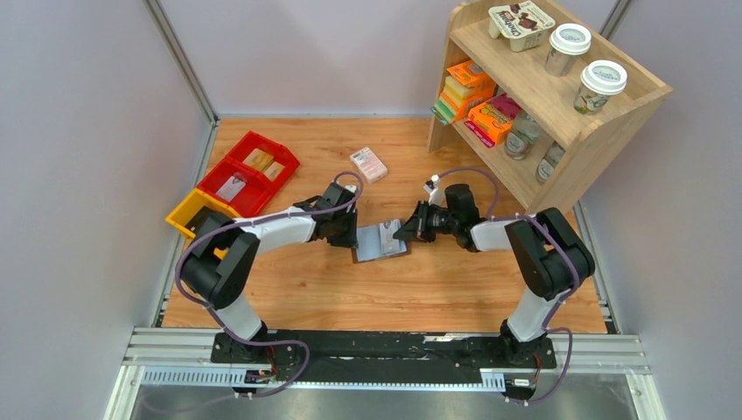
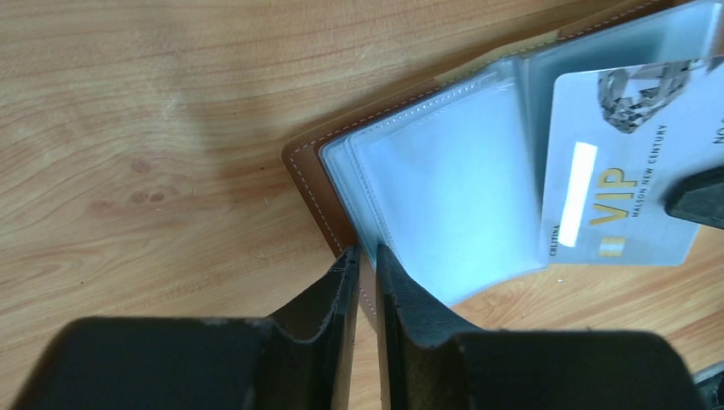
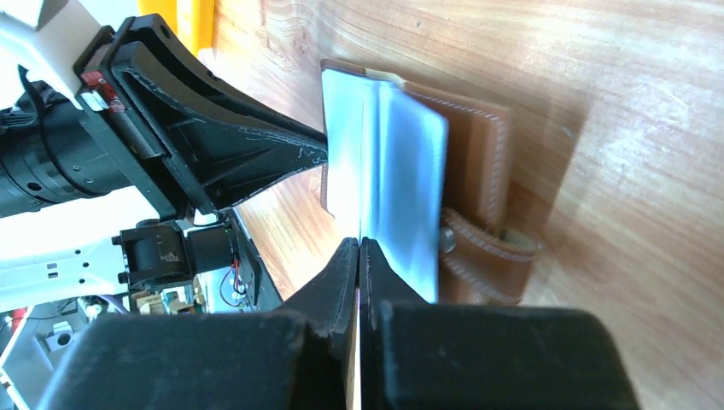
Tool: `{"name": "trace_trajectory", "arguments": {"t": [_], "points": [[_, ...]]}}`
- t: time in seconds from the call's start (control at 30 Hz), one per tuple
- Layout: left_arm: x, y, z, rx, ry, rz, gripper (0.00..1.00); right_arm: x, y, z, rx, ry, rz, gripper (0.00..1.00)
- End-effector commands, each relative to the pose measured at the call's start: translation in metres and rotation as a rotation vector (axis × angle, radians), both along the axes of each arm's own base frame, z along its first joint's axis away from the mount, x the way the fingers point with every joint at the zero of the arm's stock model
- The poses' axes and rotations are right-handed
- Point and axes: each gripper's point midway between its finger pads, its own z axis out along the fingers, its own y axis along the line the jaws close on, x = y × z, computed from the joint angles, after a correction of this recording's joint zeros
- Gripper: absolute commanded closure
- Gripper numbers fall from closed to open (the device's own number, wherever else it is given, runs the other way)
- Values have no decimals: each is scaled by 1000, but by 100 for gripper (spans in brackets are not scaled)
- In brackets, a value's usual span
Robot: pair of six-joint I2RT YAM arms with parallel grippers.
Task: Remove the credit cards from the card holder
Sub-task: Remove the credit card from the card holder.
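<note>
The brown leather card holder lies open on the wooden table, its pale blue-grey pockets showing. My left gripper is slightly open at its brown leather edge, with the fingertips loosely around the cover. My right gripper is shut on a grey-white credit card printed "VIP", which sticks partly out of a pocket. In the right wrist view the card is edge-on between the shut fingers, next to the holder's snap tab. Whether other cards are inside is hidden.
A pink-and-white patterned box lies behind the holder. Red bins holding yellowish blocks and a yellow bin stand at the left. A wooden shelf with cups and packets stands at the back right.
</note>
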Motion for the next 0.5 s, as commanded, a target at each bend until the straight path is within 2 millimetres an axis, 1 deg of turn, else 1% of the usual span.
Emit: {"name": "trace_trajectory", "arguments": {"t": [0.0, 0.1, 0.13, 0.2, 0.27, 0.3, 0.33, 0.37, 0.4, 0.43, 0.47], "points": [[-27, 34, -26, 154, 76, -6, 75, 8, -10, 17, -28, -70, -72, 100], [-19, 29, -11, 128, 31, -14, 68, 10, -12, 29, -25, -89, -108, 100], [-14, 31, -8, 142, 5, -3, 67, 10, -13, 33, -24, -95, -116, 100], [-8, 28, 4, 129, -25, 0, 62, 13, -15, 42, -23, -111, -140, 100], [-1, 26, 17, 115, -62, 8, 53, 15, -15, 57, -3, -143, -152, 100], [3, 25, 27, 101, -91, 19, 48, 15, -14, 66, 13, -161, -153, 100], [6, 24, 33, 94, -110, 25, 44, 16, -15, 72, 23, -172, -161, 100], [11, 24, 45, 75, -144, 42, 41, 18, -15, 80, 37, -193, -172, 100], [13, 22, 53, 60, -163, 48, 38, 20, -15, 88, 54, -205, -186, 100], [17, 20, 66, 37, -197, 63, 36, 22, -14, 94, 74, -206, -206, 100], [19, 19, 74, 20, -215, 80, 33, 25, -15, 103, 98, -214, -232, 100]]}}
